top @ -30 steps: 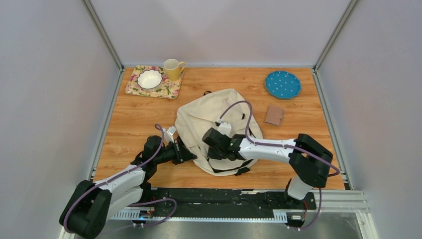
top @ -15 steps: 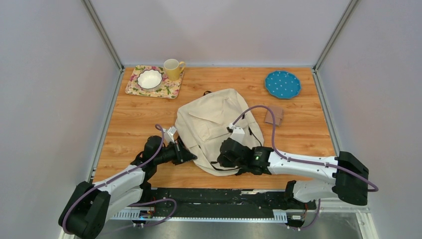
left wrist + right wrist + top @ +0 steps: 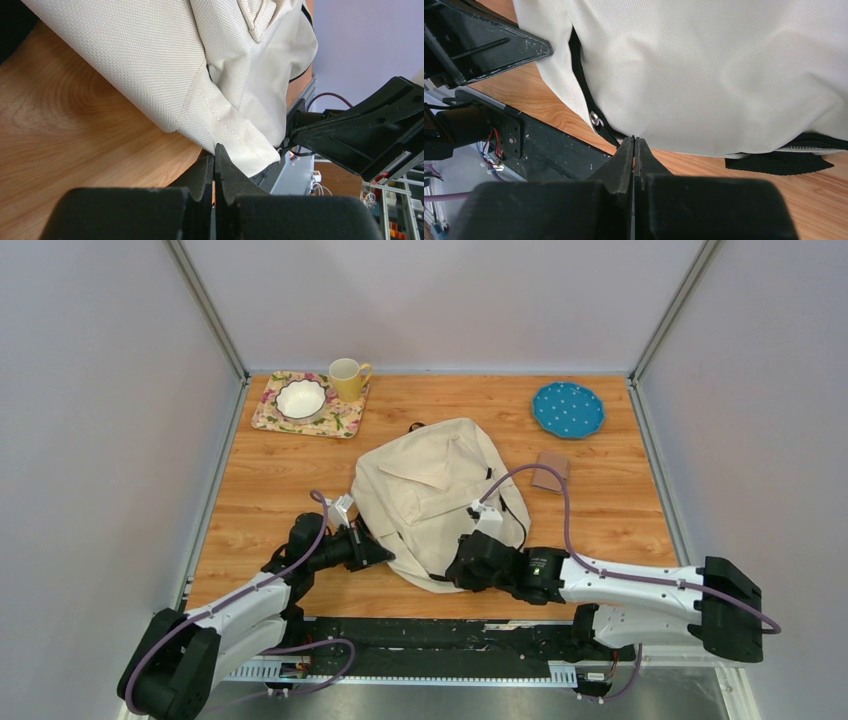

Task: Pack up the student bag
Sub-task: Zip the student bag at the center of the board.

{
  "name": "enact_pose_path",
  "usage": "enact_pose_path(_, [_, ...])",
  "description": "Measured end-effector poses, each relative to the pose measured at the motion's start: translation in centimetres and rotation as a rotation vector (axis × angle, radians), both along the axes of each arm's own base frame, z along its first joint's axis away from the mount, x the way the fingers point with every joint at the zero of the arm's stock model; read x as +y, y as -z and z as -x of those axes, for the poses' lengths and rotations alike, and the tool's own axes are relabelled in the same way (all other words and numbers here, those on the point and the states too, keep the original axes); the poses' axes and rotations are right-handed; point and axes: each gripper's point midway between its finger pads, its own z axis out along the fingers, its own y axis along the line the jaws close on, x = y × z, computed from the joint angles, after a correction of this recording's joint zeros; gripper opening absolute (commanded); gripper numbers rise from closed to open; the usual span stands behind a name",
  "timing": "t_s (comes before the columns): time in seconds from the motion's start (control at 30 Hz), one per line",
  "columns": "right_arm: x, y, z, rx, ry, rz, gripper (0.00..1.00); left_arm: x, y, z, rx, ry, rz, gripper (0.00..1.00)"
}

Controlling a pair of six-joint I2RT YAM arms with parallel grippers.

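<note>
Student bag (image 3: 430, 490) lies flat in the middle of the wooden surface (image 3: 260, 490), flap pocket up, black top loop toward the far edge. Left hand (image 3: 214, 150) is at the bag's near-left corner, fingers pressed together, tips touching the stitched hem. Cannot tell whether any fabric is caught between them. Right hand (image 3: 633, 142) is at the bag's near edge, fingers likewise clamped tight. Its tips meet the cream fabric just beside a black zipper strip (image 3: 583, 85) carrying a small metal pull (image 3: 596, 119); a black strap end (image 3: 779, 162) lies on the wood to its right. The two hands sit near each other along the same near edge. Far left: floral tray (image 3: 340, 420) with white bowl (image 3: 300, 397) and yellow mug (image 3: 347, 378). Far right: blue dotted plate (image 3: 568, 408). A small brown flat item (image 3: 551, 470) lies just right of the bag.
</note>
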Motion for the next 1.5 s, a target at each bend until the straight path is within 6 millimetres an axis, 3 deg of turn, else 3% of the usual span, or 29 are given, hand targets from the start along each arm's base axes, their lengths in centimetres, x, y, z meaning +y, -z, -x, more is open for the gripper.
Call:
enact_pose_path(0.27, [-1.7, -0.7, 0.3, -0.027, 0.010, -0.021, 0.00, 0.7, -0.4, -0.3, -0.001, -0.026, 0.009, 0.00])
enact_pose_path(0.37, [-2.0, -0.6, 0.3, -0.033, 0.004, -0.016, 0.00, 0.7, -0.4, -0.3, 0.006, -0.024, 0.013, 0.11])
enact_pose_path(0.4, [-2.0, -0.6, 0.3, -0.035, 0.002, -0.014, 0.00, 0.6, -0.4, -0.2, 0.007, -0.022, 0.016, 0.23])
enact_pose_path(0.67, [-2.2, -0.3, 0.2, -0.044, 0.001, 0.005, 0.00, 0.4, -1.5, -0.3, 0.001, -0.019, 0.061, 0.55])
enact_pose_path(0.7, [-2.2, -0.3, 0.2, -0.044, 0.000, 0.006, 0.00, 0.3, -1.8, -0.2, -0.006, -0.016, 0.068, 0.63])
enact_pose_path(0.87, [-2.2, 0.4, 0.2, -0.039, -0.008, 0.037, 0.00, 1.0, -3.4, -0.6, -0.065, -0.041, 0.024, 0.67])
enact_pose_path(0.9, [-2.1, 0.6, 0.1, -0.038, -0.010, 0.043, 0.00, 1.3, -3.6, -0.8, -0.072, -0.056, -0.002, 0.73])
enact_pose_path(1.03, [-2.0, 0.7, 0.2, -0.037, -0.016, 0.050, 0.00, 3.0, -4.2, -1.7, -0.094, -0.120, -0.130, 0.75])
enact_pose_path(1.23, [-1.6, 0.2, 0.1, -0.044, -0.028, 0.043, 0.00, 4.5, -3.0, -0.7, -0.056, -0.154, -0.241, 0.75])
enact_pose_path(1.33, [-1.6, 0.2, 0.1, -0.045, -0.032, 0.044, 0.00, 3.6, -2.2, 0.6, -0.042, -0.123, -0.236, 0.76])
enact_pose_path(1.5, [-1.6, 0.1, 0.1, -0.046, -0.035, 0.042, 0.00, 1.8, 1.1, 3.3, 0.003, -0.070, -0.224, 0.76])
